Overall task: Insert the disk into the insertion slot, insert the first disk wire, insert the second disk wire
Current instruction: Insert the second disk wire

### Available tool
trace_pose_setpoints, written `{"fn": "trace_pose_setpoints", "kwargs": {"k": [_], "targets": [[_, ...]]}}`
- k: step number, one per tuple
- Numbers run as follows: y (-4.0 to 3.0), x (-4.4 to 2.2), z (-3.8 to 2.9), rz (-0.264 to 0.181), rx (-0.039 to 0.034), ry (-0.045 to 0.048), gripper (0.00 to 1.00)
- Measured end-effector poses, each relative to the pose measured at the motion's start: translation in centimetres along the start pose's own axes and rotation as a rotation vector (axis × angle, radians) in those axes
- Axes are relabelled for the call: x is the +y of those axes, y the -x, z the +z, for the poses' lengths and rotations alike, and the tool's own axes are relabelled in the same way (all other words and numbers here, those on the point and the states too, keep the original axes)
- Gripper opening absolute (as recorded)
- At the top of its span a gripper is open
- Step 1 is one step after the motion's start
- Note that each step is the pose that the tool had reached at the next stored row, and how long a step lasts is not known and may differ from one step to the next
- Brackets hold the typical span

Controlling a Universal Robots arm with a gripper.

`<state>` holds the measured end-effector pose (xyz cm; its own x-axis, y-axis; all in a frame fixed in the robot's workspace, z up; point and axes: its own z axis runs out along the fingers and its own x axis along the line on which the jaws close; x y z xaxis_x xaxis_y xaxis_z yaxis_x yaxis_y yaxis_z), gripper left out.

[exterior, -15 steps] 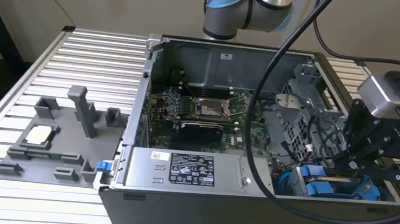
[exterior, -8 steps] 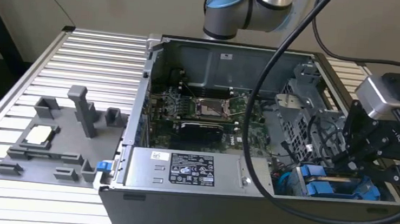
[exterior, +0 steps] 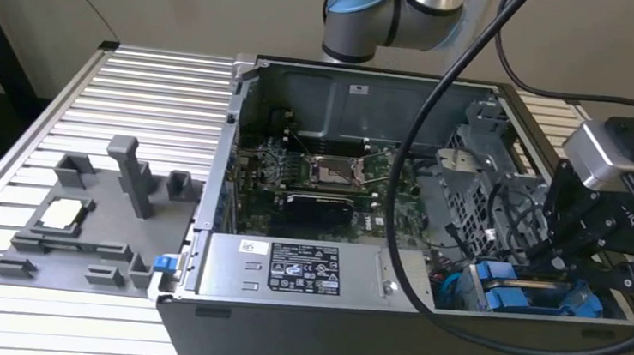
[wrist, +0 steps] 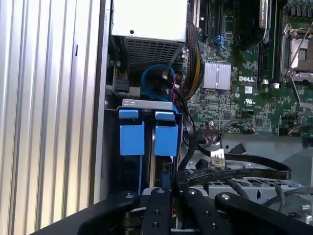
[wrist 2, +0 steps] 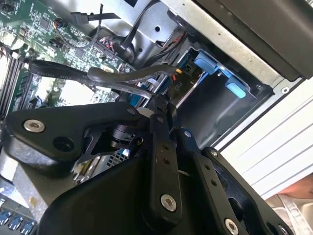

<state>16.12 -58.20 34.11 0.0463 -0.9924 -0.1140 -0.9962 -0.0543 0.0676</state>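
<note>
Inside the grey metal drive bay (wrist: 146, 104), beside the blue-framed disk (wrist: 165, 139), my gripper (wrist: 166, 188) pinches a black wire's (wrist: 244, 172) plug, wanting careful alignment.

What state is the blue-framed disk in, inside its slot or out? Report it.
In. The blue-framed silver disk sits inside the grey metal drive bay, blue end tabs showing at its mouth.

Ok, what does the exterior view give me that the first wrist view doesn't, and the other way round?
Exterior view: the grey fixture tray beside the case on the exterior view's left, and the arm's body above the case. First wrist view: the silver heatsink on the board and the flat black cable lying close to the gripper. Both: the blue carrier tabs sitting in the drive cage, the green motherboard and the gripper over that corner.
</note>
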Motion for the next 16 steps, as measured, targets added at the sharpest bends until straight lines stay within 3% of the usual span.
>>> {"fn": "trace_pose_setpoints", "kwargs": {"k": [12, 15, 16], "targets": [[-0.09, -0.24, 0.61, 0.000, 0.0004, 0.0001, 0.16], [-0.09, -0.27, 0.67, 0.000, -0.0006, 0.0001, 0.17], [-0.09, -0.26, 0.62, 0.000, 0.0001, 0.0002, 0.24]]}}
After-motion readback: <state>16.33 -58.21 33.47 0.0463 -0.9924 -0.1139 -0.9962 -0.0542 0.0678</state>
